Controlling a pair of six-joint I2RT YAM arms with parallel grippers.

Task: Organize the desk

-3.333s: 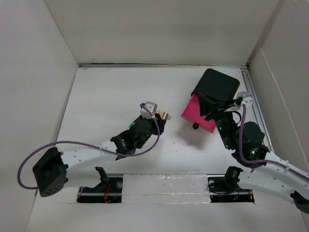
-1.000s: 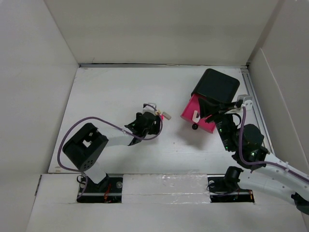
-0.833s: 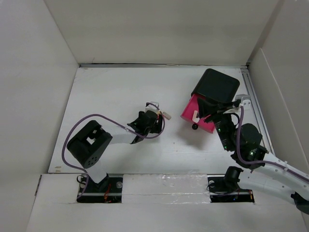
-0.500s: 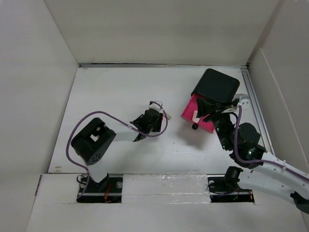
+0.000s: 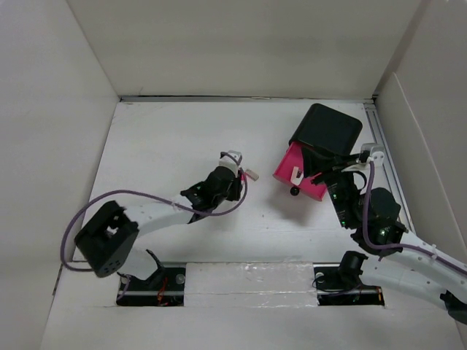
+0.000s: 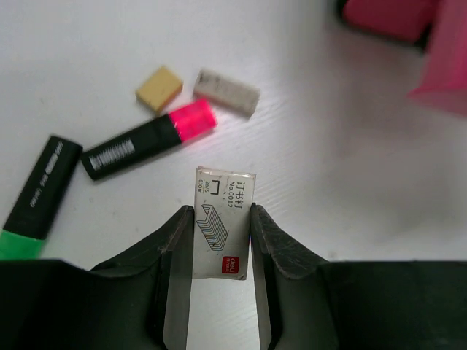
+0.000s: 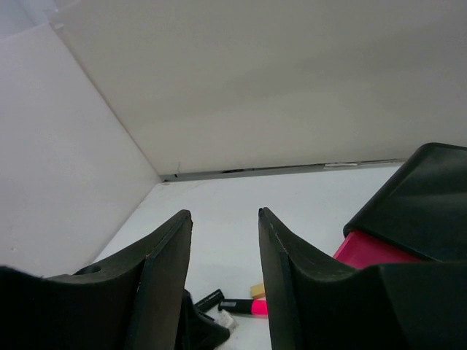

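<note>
The desk [image 5: 160, 138] is a white tabletop. My left gripper [image 5: 237, 176] is shut on a small white staples box [image 6: 222, 230] and holds it above the desk [image 6: 350, 182], over a cluster of small items. My right gripper [image 5: 312, 169] is open and empty, its fingers [image 7: 164, 277] apart, and it hovers at the open pink drawer [image 5: 299, 177] of the black box [image 5: 326, 131].
Below the left gripper lie a pink-tipped highlighter [image 6: 149, 149], a green-tipped highlighter [image 6: 36, 193], a yellow eraser [image 6: 159, 89] and a pale eraser [image 6: 226, 92]. The pink highlighter [image 7: 252, 307] also shows in the right wrist view. White walls enclose the desk.
The left arm's elbow has swung up and back down to the left, while its gripper stayed over the item cluster. The right gripper has barely moved at the drawer.
</note>
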